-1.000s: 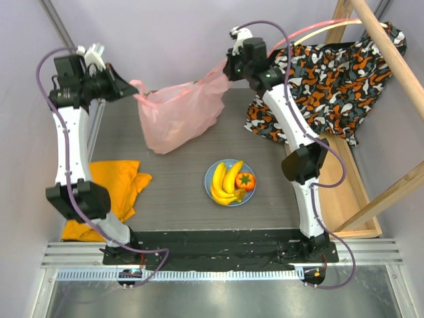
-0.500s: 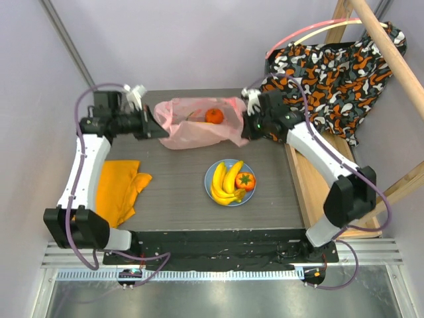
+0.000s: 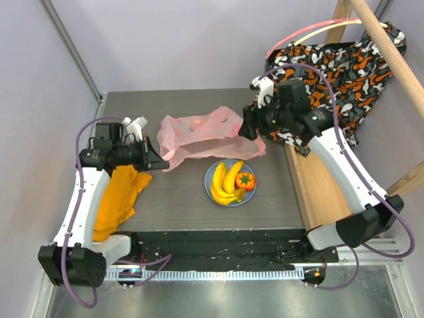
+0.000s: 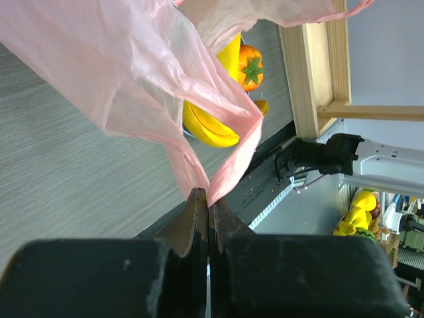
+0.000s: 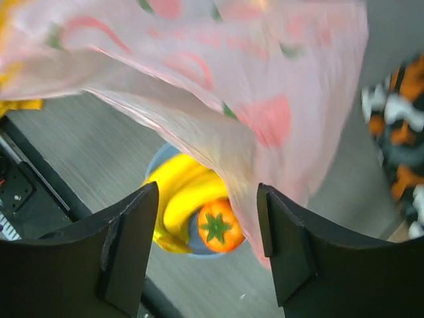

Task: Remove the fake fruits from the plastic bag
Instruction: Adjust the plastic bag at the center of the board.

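The pink plastic bag (image 3: 209,136) hangs above the table behind the light-blue plate (image 3: 209,175). A reddish-orange shape (image 3: 199,122) shows through its film. My left gripper (image 3: 159,161) is shut on the bag's near-left edge, and the pink film (image 4: 207,189) is pinched at the fingertips. My right gripper (image 3: 244,130) hovers at the bag's right end, open and holding nothing; the bag (image 5: 218,86) hangs blurred in front of it. On the plate lie a yellow banana bunch (image 3: 225,182) and a red green-topped fruit (image 3: 245,180), also seen below the right gripper (image 5: 205,199).
An orange cloth (image 3: 116,199) lies at the left edge under the left arm. Patterned orange-black-white fabric (image 3: 331,73) hangs from a wooden pole (image 3: 391,53) at the back right. A wooden frame (image 3: 311,192) borders the table's right side.
The left arm came down and the lifted bag dropped lower over the table. The right gripper opened and let go of the bag. The left arm pulled its end toward the near side.
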`<control>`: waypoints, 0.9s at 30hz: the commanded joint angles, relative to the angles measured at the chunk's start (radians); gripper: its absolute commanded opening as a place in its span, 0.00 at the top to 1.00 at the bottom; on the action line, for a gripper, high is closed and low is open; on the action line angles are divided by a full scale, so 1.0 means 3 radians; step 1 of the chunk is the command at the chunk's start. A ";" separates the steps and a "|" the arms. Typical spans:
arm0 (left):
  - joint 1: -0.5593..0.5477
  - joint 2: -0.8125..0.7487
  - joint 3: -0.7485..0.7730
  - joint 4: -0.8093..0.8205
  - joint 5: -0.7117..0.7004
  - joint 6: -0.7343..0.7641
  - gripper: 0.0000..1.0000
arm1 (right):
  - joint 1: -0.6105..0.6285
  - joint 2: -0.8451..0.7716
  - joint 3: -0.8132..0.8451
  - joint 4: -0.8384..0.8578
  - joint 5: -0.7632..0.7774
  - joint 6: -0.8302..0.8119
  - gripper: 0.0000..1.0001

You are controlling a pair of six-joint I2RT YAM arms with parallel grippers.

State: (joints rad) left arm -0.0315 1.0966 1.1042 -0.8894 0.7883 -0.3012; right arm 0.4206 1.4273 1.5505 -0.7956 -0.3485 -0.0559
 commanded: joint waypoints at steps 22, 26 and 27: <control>0.0054 0.0072 0.0379 -0.0200 0.0113 0.0181 1.00 | 0.1083 0.1122 0.0686 0.0530 0.0399 -0.1291 0.87; 0.0054 0.0072 0.0456 -0.0211 0.0154 0.0201 1.00 | 0.1114 0.1255 0.0681 0.0581 0.0527 -0.1347 0.88; 0.0054 0.0067 0.0481 -0.0241 0.0205 0.0221 1.00 | 0.1129 0.1281 0.0666 0.0616 0.0583 -0.1358 0.88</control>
State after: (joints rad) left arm -0.0208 1.1378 1.1858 -0.9447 0.7959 -0.2600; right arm 0.7429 1.7969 1.7046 -0.6876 -0.2279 -0.4290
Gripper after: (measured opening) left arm 0.017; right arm 0.124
